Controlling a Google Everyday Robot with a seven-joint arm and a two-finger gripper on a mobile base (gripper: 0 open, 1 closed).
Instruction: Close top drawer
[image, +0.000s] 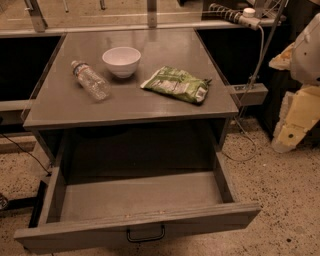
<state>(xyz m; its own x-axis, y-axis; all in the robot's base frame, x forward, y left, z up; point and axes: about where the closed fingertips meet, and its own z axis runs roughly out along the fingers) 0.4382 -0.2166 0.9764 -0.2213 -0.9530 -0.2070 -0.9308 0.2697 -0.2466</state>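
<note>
Single view only. Sits high and in front of the grey cabinet, tilted down, facing its top and the pulled-out top drawer. Pretty close, filling most of the frame with it. Catches the gripper at the right edge, beside the cabinet.

You have no text, brand or number here that can be read. The green snack bag, right of centre on the bench, carries printing and a small white patch at its right end, but nothing on it is legible. The plastic bottle on the left shows no readable marking. The end effector is in view at the right edge.
</note>
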